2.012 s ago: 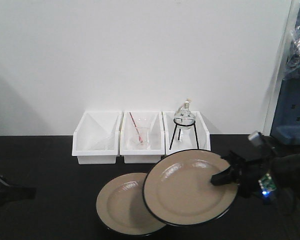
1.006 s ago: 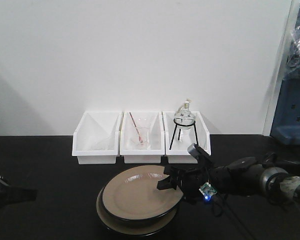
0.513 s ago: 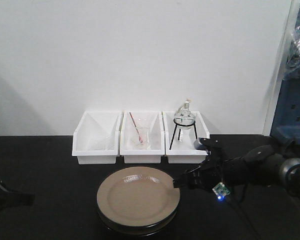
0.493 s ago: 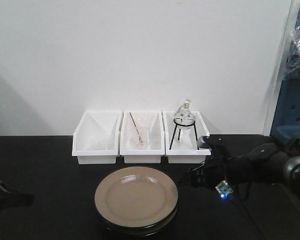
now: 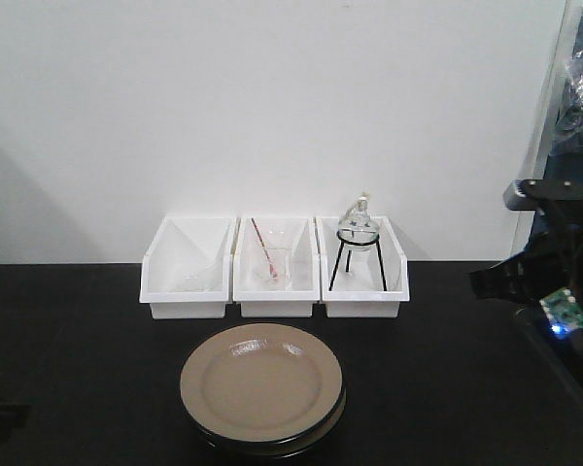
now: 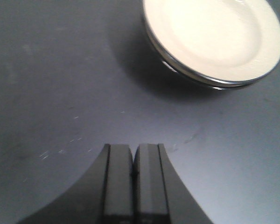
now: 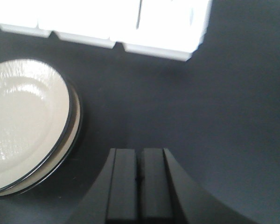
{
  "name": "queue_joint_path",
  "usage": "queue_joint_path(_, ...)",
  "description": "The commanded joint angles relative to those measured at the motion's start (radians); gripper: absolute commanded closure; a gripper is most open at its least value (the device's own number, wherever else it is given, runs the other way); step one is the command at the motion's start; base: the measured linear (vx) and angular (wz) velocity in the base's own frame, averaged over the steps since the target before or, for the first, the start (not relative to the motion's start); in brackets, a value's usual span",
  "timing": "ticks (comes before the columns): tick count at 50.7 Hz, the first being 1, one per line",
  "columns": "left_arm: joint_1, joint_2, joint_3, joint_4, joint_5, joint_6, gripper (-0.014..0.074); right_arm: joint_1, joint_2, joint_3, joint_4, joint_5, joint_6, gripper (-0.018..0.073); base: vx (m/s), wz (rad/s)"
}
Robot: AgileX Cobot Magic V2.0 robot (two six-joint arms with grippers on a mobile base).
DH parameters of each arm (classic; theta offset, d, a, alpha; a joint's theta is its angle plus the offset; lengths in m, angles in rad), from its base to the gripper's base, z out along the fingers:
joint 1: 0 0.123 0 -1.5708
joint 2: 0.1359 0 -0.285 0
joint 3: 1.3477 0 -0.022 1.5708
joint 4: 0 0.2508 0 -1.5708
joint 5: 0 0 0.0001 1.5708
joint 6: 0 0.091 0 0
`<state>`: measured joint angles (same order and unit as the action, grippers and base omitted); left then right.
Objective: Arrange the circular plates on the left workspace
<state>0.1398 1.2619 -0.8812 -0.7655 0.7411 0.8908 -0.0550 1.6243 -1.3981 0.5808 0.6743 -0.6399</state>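
Two tan circular plates with dark rims lie stacked on the black countertop (image 5: 78, 340), the upper plate (image 5: 260, 386) almost square on the lower plate (image 5: 338, 413), in front of the white bins. The stack shows at the top right of the left wrist view (image 6: 214, 37) and at the left of the right wrist view (image 7: 23, 121). My left gripper (image 6: 132, 158) is shut and empty, low over bare countertop, well short of the stack. My right gripper (image 7: 140, 161) is shut and empty, raised at the far right (image 5: 525, 282), away from the plates.
Three white bins stand in a row against the wall: the left bin (image 5: 188, 267), the middle bin (image 5: 275, 267) holding glassware and a red rod, and the right bin (image 5: 361, 267) holding a round flask on a black tripod. A blue cabinet (image 5: 573, 165) stands at the far right.
My right gripper set the second plate on the first, let go, shut, and drew back up to the far right. The left arm slid slightly toward the front view's lower left.
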Motion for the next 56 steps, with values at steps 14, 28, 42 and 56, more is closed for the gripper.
queue_joint_path(14, 0.001, -0.407, 0.236, -0.137, -0.155, 0.206, 0.0597, -0.004, -0.623, 0.667, 0.265, -0.570, -0.318, 0.0561, 0.00, 0.00)
queue_joint_path(28, 0.001, -0.656, 0.377, -0.209, -0.233, 0.243, 0.0597, -0.004, -1.038, 1.039, 0.389, -0.717, -0.398, 0.0561, 0.00, 0.00)
queue_joint_path(42, 0.001, -0.711, 0.435, -0.259, -0.216, 0.241, 0.0597, -0.004, -1.225, 1.112, 0.406, -0.790, -0.391, 0.0560, 0.00, 0.00)
queue_joint_path(56, 0.001, -0.712, 0.435, -0.259, -0.173, 0.241, 0.0597, -0.004, -1.239, 1.112, 0.406, -0.792, -0.391, 0.0560, 0.00, 0.00)
